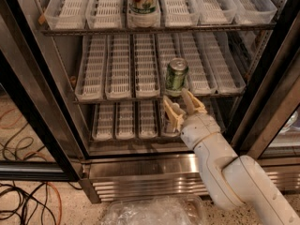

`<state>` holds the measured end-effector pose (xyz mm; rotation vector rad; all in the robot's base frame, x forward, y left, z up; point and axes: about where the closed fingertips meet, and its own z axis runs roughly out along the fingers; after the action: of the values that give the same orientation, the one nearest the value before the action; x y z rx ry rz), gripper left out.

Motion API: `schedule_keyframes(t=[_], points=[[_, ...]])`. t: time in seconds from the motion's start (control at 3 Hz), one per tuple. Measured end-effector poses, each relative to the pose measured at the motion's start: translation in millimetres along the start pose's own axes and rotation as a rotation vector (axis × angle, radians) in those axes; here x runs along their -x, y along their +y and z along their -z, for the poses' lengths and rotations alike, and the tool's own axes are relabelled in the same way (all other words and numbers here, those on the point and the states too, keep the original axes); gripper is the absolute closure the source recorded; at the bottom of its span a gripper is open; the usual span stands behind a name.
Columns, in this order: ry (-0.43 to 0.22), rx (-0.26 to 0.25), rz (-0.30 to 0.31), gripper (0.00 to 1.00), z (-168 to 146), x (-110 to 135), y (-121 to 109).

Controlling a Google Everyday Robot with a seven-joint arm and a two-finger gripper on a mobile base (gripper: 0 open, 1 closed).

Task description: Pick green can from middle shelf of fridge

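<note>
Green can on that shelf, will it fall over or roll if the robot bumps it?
Probably tippy: the green can stands upright on the slotted middle shelf. Its round, shiny sides likely slip and roll. The gripper, jaws open, hovers just below it.

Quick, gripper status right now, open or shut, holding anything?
Gripper: open, holding nothing, just below the green can at the front edge of the middle shelf.

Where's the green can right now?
The green can stands at the front of the middle shelf of the fridge, right of centre in the camera view, with the open gripper just below and in front of it.
</note>
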<state>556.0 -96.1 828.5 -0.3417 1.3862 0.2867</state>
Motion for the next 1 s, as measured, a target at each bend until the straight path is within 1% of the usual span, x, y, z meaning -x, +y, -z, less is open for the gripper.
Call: schedule_keyframes(t=[0.33,0.67,1.0], points=[[0.003,-0.008,0.005,0.44,-2,-2,0],[0.003,-0.011,0.004,0.38,-8,-4,-1],[-0.004,-0.026,0.003,0.39,-17,-4,-5]])
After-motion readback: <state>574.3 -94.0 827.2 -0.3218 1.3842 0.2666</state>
